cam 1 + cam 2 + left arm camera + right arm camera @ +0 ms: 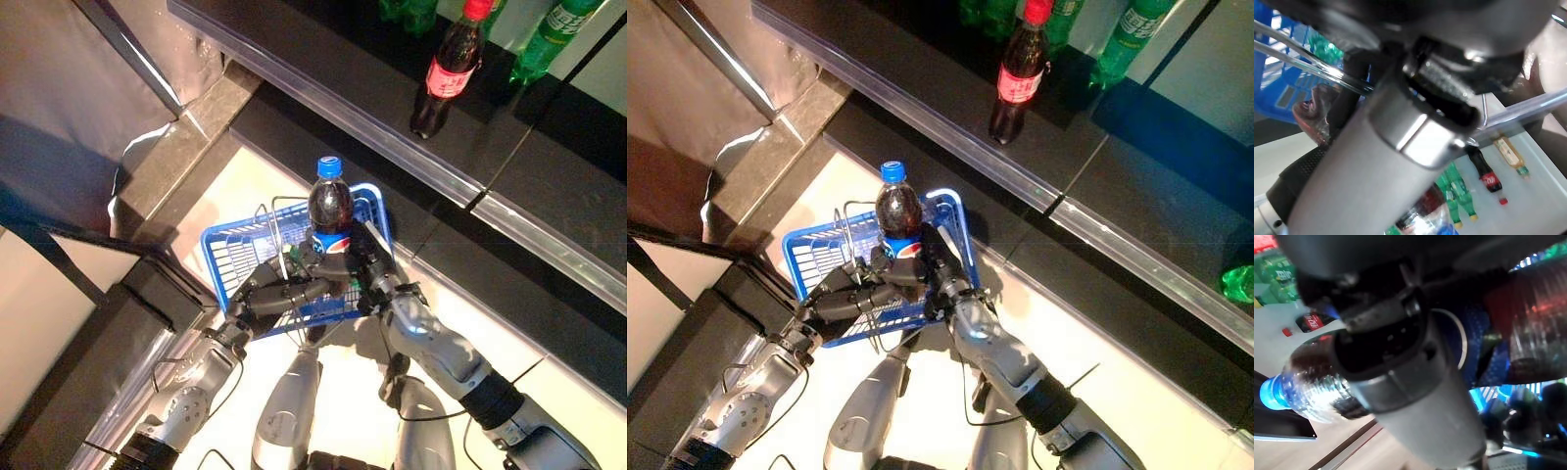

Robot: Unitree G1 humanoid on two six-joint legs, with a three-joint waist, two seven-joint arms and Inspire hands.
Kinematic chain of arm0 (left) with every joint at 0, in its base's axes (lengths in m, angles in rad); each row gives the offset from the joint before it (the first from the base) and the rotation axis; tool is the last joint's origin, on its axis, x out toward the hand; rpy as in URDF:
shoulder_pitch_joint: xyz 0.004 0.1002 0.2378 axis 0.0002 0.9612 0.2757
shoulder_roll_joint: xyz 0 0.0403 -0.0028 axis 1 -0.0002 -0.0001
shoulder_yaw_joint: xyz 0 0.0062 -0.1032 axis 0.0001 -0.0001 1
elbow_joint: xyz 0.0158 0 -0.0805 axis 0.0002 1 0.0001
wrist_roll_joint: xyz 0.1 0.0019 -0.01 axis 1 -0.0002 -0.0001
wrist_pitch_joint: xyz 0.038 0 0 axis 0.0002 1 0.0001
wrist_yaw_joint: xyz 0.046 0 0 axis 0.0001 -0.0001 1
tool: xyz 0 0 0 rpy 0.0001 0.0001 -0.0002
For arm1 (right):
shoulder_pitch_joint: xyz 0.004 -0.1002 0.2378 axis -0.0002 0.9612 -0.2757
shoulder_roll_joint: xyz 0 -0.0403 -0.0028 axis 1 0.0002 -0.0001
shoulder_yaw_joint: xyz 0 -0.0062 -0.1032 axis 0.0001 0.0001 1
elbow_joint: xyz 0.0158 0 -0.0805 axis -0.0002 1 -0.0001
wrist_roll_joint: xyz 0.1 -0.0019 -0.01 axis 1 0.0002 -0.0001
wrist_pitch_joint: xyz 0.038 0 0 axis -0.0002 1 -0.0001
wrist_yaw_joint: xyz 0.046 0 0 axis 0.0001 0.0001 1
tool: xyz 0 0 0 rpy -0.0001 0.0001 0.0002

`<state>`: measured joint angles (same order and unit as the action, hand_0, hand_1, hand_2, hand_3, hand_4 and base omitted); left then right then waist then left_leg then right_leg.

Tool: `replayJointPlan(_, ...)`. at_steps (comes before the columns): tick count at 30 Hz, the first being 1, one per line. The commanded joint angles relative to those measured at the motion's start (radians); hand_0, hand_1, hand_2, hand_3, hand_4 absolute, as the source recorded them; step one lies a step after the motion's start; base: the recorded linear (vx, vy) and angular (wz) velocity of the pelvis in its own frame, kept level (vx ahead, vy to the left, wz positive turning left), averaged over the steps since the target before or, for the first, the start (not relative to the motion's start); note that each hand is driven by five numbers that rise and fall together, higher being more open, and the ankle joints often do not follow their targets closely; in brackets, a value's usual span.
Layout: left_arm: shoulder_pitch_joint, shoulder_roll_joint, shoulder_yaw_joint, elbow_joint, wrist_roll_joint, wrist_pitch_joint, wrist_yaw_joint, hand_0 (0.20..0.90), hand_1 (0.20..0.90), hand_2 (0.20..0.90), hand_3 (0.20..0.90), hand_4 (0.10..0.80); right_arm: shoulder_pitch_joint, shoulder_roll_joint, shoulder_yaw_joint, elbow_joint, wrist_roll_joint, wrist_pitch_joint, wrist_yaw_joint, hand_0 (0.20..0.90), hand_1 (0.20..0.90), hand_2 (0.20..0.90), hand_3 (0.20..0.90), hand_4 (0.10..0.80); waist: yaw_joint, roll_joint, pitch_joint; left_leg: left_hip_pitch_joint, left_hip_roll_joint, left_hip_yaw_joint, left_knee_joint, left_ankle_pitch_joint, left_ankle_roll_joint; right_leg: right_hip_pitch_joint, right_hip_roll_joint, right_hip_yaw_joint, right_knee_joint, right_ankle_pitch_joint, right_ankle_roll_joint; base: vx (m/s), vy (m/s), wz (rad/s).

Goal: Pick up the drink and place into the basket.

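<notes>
The drink is a dark cola bottle [331,206] with a blue cap and blue label. It is held upright over a blue plastic basket [227,253] with wire handles. My right hand [367,269] is curled round the bottle's lower body from the right; the right wrist view shows the same bottle [1308,377] in its grasp. My left hand [279,292] comes in from the lower left, with its fingers wrapped over the basket's wire handle [1303,63] at the near rim. The bottle's base is hidden behind both hands.
A dark shelf ledge [392,127] runs diagonally behind the basket. On it stand a red-labelled cola bottle [446,73] and green bottles [549,34]. Another green bottle [1239,284] lies lower right. A dark counter edge [147,294] sits to the left.
</notes>
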<state>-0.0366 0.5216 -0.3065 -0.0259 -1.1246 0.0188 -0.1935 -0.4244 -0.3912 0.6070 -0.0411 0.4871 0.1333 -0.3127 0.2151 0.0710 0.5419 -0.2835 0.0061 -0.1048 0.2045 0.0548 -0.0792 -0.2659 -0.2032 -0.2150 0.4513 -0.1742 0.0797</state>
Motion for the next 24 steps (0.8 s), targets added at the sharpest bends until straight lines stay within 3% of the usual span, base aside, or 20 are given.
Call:
replayJointPlan(1, -0.158, -0.037, 0.079, -0.473, -0.044, -0.199, -0.319, 0.300, 0.300, 0.300, 0.200, 0.100, -0.148, 0.113, 0.041, -0.078, -0.050, -0.143, 0.014, 0.300, 0.300, 0.300, 0.200, 0.100, -0.004, 0.006, -0.058, 0.014, -0.031, -0.003, 0.116, -0.065, 0.055, 0.096, -0.012, -0.010, -0.098, 0.090, -0.054, 0.000, 0.000, 0.00)
replayJointPlan(9, -0.138, -0.036, 0.124, -0.446, -0.057, -0.201, -0.390, 0.300, 0.300, 0.300, 0.200, 0.100, -0.149, 0.140, 0.005, 0.105, -0.099, -0.182, -0.038, 0.300, 0.300, 0.300, 0.200, 0.100, 0.018, 0.017, -0.055, 0.000, -0.039, -0.015, 0.116, -0.060, 0.054, 0.084, -0.023, -0.025, -0.091, 0.091, -0.054, -0.005, -0.002, 0.05)
replayJointPlan(24, -0.241, -0.085, 0.091, -0.478, -0.032, -0.173, -0.394, 0.300, 0.300, 0.300, 0.200, 0.100, -0.120, 0.233, -0.005, 0.467, -0.036, -0.196, -0.063, 0.300, 0.300, 0.300, 0.200, 0.100, 0.027, 0.029, -0.034, -0.032, -0.055, -0.025, 0.121, -0.057, 0.060, 0.043, -0.036, -0.035, -0.070, 0.101, -0.052, -0.006, -0.004, 0.04)
